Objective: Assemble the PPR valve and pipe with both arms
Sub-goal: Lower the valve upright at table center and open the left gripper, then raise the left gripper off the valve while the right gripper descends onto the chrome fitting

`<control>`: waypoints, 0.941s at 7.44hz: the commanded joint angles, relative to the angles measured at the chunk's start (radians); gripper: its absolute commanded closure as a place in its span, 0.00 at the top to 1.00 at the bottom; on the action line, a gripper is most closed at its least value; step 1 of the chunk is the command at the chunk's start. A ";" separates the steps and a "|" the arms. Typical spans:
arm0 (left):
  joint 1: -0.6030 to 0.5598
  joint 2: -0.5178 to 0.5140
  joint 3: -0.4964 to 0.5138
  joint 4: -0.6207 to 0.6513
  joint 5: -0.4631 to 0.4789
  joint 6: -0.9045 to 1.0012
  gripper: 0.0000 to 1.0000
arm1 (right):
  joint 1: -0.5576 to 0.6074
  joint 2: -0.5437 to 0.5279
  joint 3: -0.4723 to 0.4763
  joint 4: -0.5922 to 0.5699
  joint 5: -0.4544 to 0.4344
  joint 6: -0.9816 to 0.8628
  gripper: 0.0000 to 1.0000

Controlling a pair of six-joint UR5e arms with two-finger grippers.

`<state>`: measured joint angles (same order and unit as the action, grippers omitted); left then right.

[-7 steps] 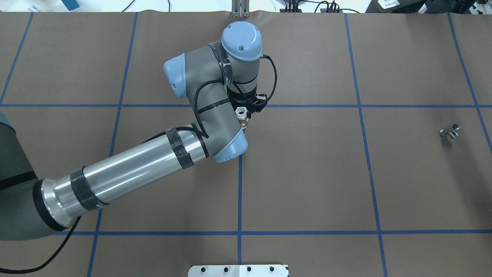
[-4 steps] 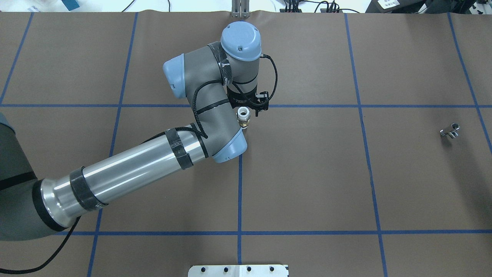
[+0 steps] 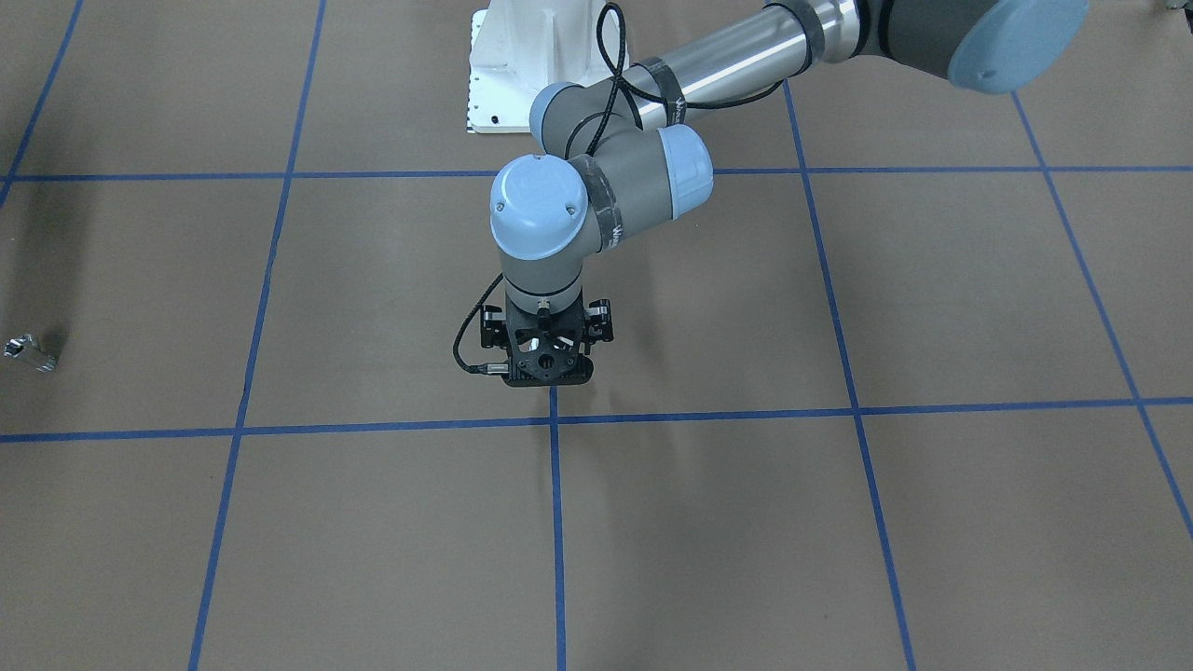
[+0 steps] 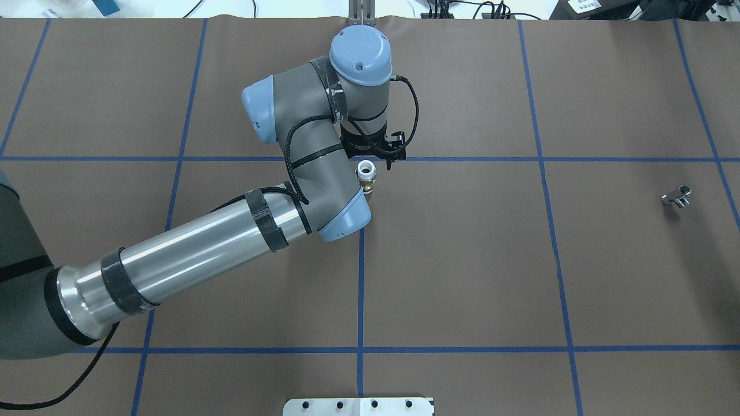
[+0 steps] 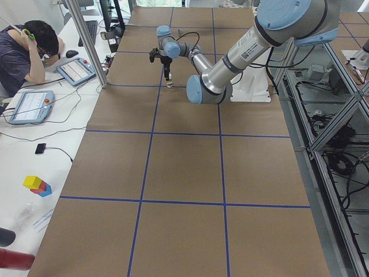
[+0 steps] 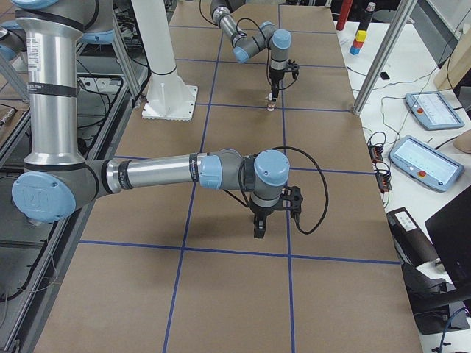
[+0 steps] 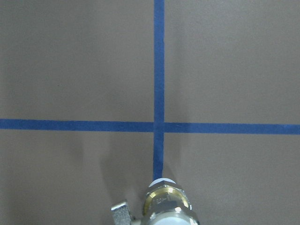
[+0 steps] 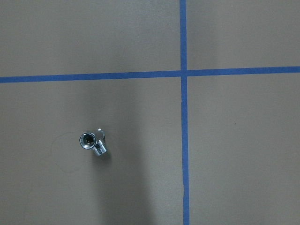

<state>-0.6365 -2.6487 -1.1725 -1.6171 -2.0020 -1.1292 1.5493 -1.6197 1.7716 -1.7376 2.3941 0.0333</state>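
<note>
- The PPR valve (image 4: 366, 171) stands upright on the brown worktop (image 4: 462, 260), one white collar on top, the brass middle beneath it and the small grey lever out to one side.
- Its foot rests on a blue tape line (image 4: 359, 289), just short of where that line crosses another (the left wrist view shows this best).
- The left gripper (image 6: 273, 98) hangs pointing straight down just above the valve. Its jaws are released and grasp nothing, and the valve's top collar shows whole in the overhead view.
- The pipe (image 4: 676, 197) stands upright on the worktop, well apart from the valve, far over on the robot's right. Its dark bore faces the right wrist camera.
- The right gripper (image 6: 258, 229) appears only in the side view from the robot's right, pointing down above the worktop. Whether its jaws are clenched or released cannot be told from there.
</note>
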 commanded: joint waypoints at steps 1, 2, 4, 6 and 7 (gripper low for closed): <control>-0.038 0.063 -0.114 0.026 -0.001 0.003 0.99 | -0.002 -0.006 0.003 0.001 0.002 -0.007 1.00; -0.057 0.138 -0.200 0.026 -0.004 0.005 0.99 | -0.006 -0.005 0.003 0.041 0.005 -0.003 1.00; -0.063 0.205 -0.272 0.026 -0.003 0.005 0.99 | -0.063 -0.003 -0.062 0.226 0.017 -0.015 1.00; -0.072 0.214 -0.285 0.028 -0.003 0.005 0.99 | -0.110 0.003 -0.152 0.436 0.023 0.005 1.00; -0.072 0.229 -0.304 0.026 -0.004 0.005 0.99 | -0.182 0.020 -0.147 0.441 0.016 -0.012 1.00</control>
<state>-0.7057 -2.4354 -1.4568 -1.5898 -2.0056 -1.1244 1.4348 -1.6143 1.6406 -1.3481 2.4139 0.0317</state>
